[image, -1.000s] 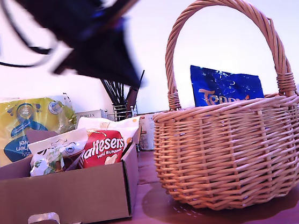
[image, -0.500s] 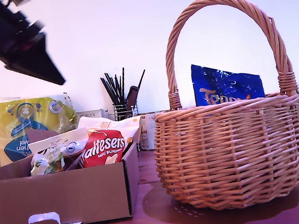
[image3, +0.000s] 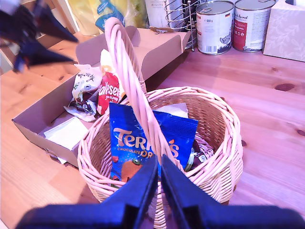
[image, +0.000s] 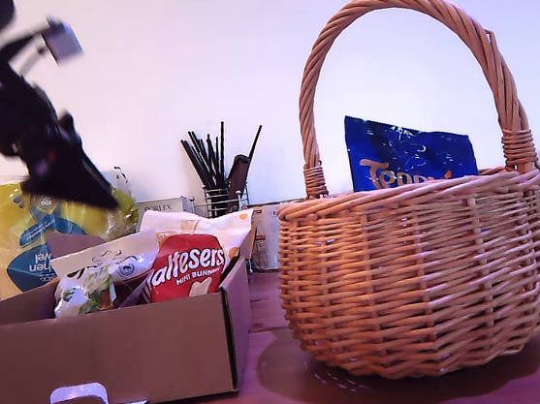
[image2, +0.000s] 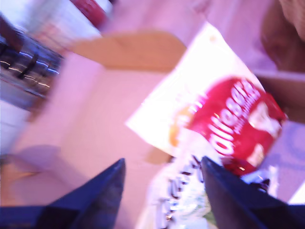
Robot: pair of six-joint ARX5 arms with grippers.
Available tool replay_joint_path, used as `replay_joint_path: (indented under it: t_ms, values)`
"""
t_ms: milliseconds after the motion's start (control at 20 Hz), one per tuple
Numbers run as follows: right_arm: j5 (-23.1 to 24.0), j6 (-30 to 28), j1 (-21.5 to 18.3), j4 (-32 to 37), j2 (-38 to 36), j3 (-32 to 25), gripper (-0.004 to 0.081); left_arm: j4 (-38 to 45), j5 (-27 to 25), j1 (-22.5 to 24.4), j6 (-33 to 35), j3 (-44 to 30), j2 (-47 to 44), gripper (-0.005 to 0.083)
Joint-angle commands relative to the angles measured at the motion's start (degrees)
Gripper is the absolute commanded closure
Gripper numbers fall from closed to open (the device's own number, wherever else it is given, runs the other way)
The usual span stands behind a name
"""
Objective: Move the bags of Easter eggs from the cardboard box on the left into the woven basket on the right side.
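Wooden surface (image3: 267,109) is sitting against a white wall. My first pincer (image2: 162,191), released, is hovering above the Maltesers bag (image2: 238,129) in the cardboard box (image: 122,355), bag standing upright. My second pincer (image3: 159,176), clenched empty, is hanging over the woven basket (image3: 214,157); Terry's bag (image3: 143,143) upright below it.

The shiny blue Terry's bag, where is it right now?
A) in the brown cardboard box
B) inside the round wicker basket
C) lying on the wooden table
B: the shiny blue Terry's bag stands up inside the round wicker basket, showing above its rim and behind its handle in the second wrist view.
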Motion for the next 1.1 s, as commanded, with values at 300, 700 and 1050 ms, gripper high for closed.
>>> replay_joint_path:
  t_ms: [300,700,1050]
  values:
    - [-0.5,-0.3,0.3,0.4,-0.2,1.2,0.0782,-4.0,-2.0,0.3,1.3,5.2,9.7,0.0241]
    - [-0.4,-0.3,0.3,0.6,-0.2,1.2,0.0782,-14.1,-2.3,0.4,2.9,13.0,15.9,0.0241]
    - [-0.5,-0.3,0.3,0.7,-0.2,1.2,0.0782,-24.3,-2.3,0.3,2.4,13.4,17.4,0.0243]
